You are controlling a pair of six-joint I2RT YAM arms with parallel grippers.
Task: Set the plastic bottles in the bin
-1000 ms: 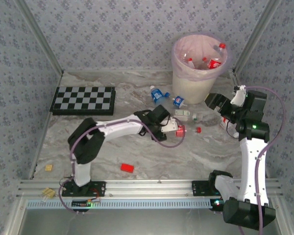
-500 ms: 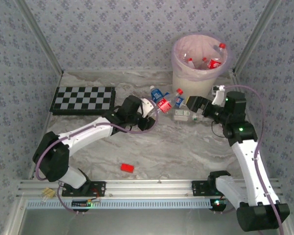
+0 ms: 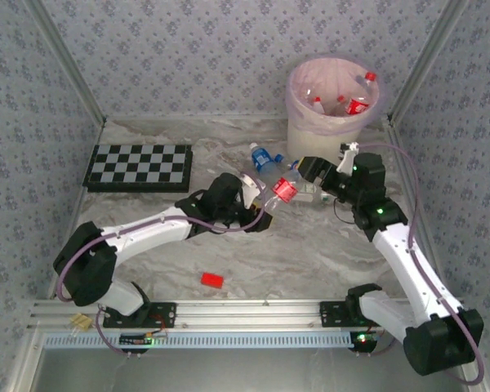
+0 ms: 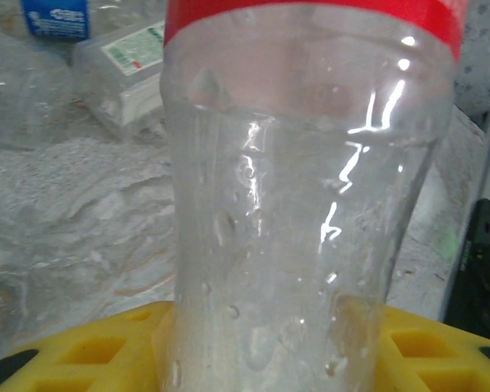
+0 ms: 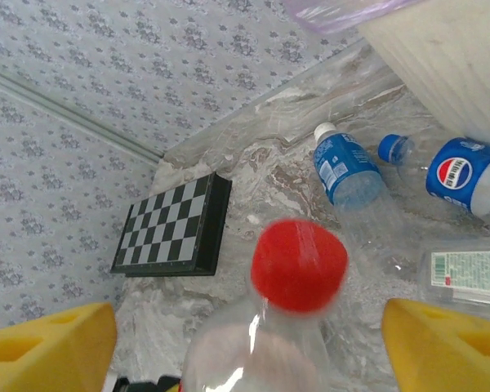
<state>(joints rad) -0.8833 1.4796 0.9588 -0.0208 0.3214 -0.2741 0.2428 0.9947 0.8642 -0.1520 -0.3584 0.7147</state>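
Item: red-capped bottle (image 3: 273, 196), pinched in my left claw (image 3: 253, 202), near the bin (image 3: 314, 140), on its front side. Right claw (image 3: 310, 171): spread, facing the cap. Step: handover, I judge. Next: right claw pinches it, then carries it over the bin.

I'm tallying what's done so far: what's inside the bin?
In the bin, several red-labelled bottles rest against the pink liner. Anything deeper is covered by them and the wall.
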